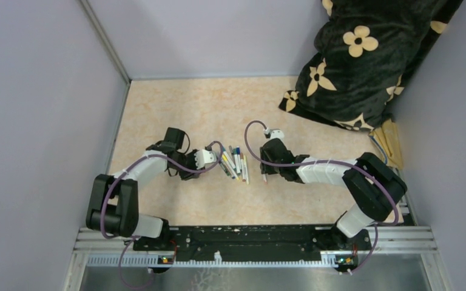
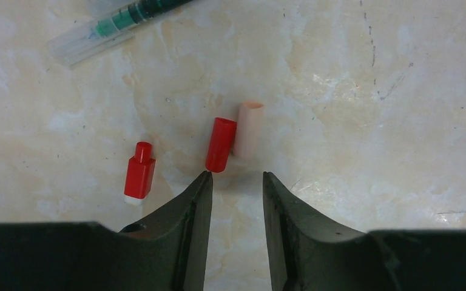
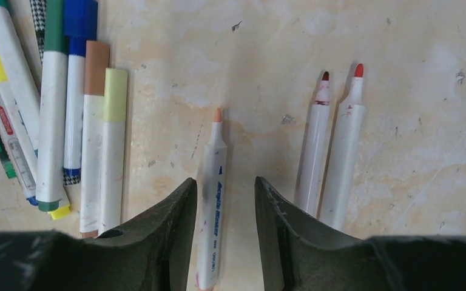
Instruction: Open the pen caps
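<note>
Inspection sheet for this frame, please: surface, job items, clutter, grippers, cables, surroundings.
Surface: beige marbled table, scuffed.
Job's things: red-tipped pens and peach-tipped pen uncapped; capped pens bunched together; two red caps, one peach cap loose.
Clutter: black floral blanket over far right corner.
Grippers: left gripper open, caps just ahead; right gripper open, astride the peach-tipped pen.
Cables: purple cables along both arms.
Surroundings: lilac walls.

Seen from overhead, the pens point(image 1: 233, 162) bunched between the arms are too small for us to count. The left wrist view's top edge cuts off a green pen point(image 2: 118, 25); two red-tipped pens point(image 3: 347, 151) vanish behind a finger point(image 3: 276, 236) of the right gripper point(image 3: 226, 179), perhaps touching it.
</note>
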Controlling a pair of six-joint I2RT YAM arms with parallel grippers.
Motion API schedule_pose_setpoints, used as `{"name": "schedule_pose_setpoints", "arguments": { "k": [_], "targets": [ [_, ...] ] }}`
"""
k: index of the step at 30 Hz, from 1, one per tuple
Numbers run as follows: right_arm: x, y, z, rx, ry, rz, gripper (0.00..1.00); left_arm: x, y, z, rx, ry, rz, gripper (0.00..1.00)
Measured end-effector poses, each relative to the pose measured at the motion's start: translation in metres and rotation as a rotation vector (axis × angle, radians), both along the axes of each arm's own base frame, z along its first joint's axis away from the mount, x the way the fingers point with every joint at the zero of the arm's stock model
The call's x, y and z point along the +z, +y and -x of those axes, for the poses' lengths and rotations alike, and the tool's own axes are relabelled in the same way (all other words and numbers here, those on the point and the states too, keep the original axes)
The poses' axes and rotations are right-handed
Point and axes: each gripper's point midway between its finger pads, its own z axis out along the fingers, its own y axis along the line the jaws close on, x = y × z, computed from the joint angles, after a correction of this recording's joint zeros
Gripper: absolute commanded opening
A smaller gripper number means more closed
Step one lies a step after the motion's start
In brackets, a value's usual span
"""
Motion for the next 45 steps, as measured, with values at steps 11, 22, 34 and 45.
{"name": "schedule_pose_setpoints", "arguments": {
  "k": [11, 22, 34, 45],
  "targets": [
    [0.038, 0.056, 0.015, 0.125, -0.073, -0.004, 0.37, 0.019, -0.002, -0.012, 0.027, -0.027, 0.008, 0.57],
    [0.018, 0.067, 0.015, 0.148, -0.032, 0.013, 0.32, 0.092, -0.008, -0.037, 0.104, -0.069, 0.137, 0.79],
    [-0.001, 0.068, 0.014, 0.149, -0.018, 0.034, 0.24, 0.112, 0.017, -0.045, 0.280, -0.002, 0.257, 0.81],
    [-0.001, 0.065, 0.010, 0.142, -0.051, 0.050, 0.00, 0.117, 0.017, -0.049, 0.299, 0.066, 0.343, 0.99]
  ]
}}
